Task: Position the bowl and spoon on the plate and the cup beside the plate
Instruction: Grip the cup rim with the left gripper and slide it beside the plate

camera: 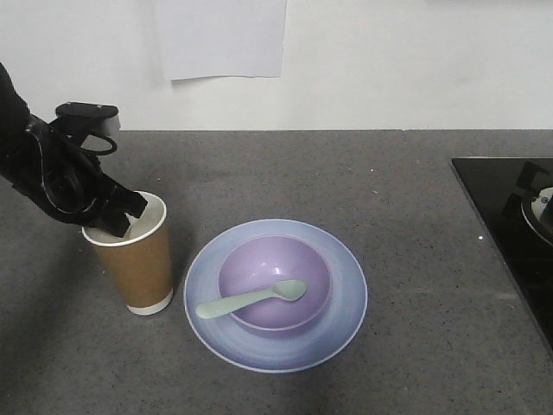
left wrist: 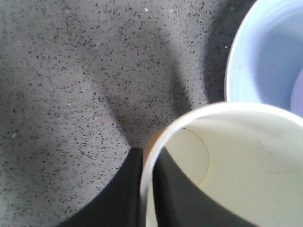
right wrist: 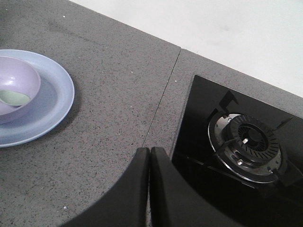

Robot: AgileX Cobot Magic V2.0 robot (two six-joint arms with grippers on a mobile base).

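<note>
Your left gripper point(left wrist: 147, 189) pinched the cup point(camera: 138, 259) rim, one finger inside, one outside. That cup stood upright just left of the plate point(camera: 346, 320), with bowl point(camera: 315, 259) and spoon point(camera: 251, 299) on it; release meant opening, lifting straight up. Right gripper point(right wrist: 149, 189) was closed, empty.

Matte bowl point(camera: 275, 281), plastic spoon point(camera: 251, 299), paper cup point(camera: 138, 259), speckled stone-look counter point(camera: 389, 199), glossy black hob point(right wrist: 227, 142).
</note>
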